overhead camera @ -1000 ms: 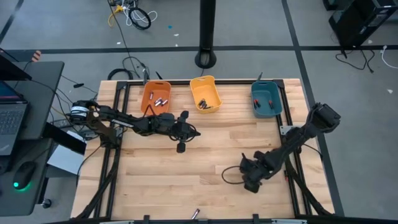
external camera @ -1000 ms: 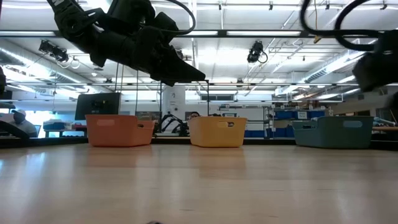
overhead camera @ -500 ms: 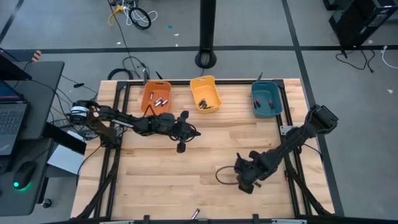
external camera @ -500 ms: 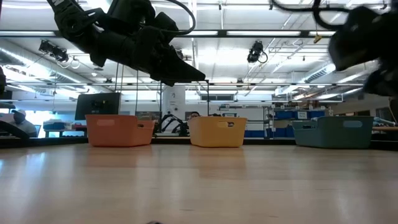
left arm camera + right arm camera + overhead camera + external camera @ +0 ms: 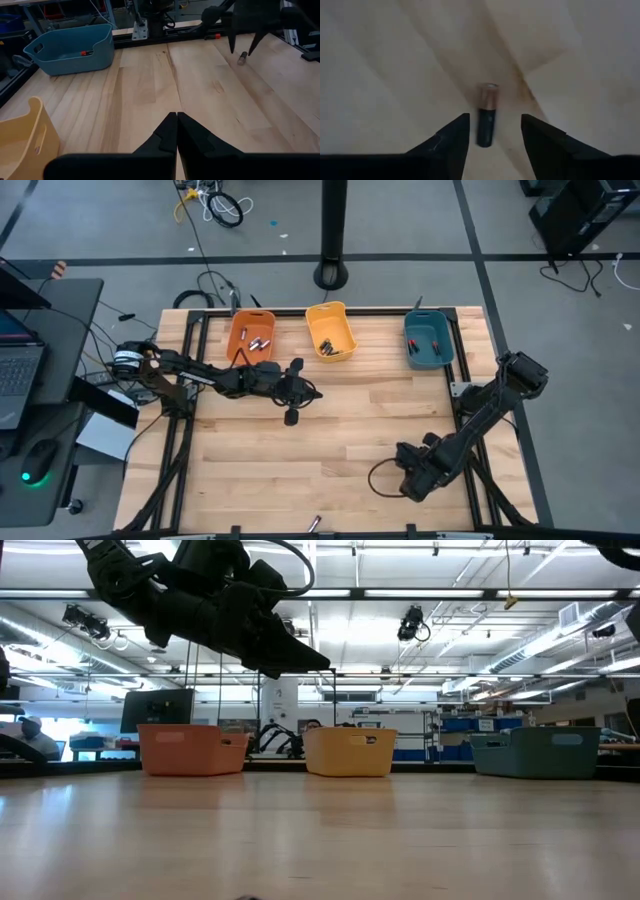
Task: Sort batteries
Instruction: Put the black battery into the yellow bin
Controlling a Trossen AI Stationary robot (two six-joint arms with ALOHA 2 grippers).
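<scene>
A dark battery with a copper end (image 5: 487, 121) lies flat on the wooden table, right below my right gripper (image 5: 492, 134). That gripper points down, and its open fingers stand on either side of the battery without touching it. In the left wrist view the same battery (image 5: 242, 58) lies under my right gripper (image 5: 242, 47). From above, my right gripper (image 5: 413, 477) is near the table's front right. My left gripper (image 5: 176, 131) is shut and empty, hovering over the table's middle (image 5: 312, 393). Another battery (image 5: 314, 523) lies at the near edge.
Three bins stand along the far edge: orange (image 5: 251, 337) with several silvery batteries, yellow (image 5: 330, 332) with dark ones, and teal (image 5: 428, 340) with a few. Bare wood lies between the two arms. Black frame rails (image 5: 470, 470) run along the table's sides.
My right gripper has shifted a little toward the table's left edge, then swung back toward the near right corner. In the low view its arm has left the picture at the upper right. My left arm has kept still.
</scene>
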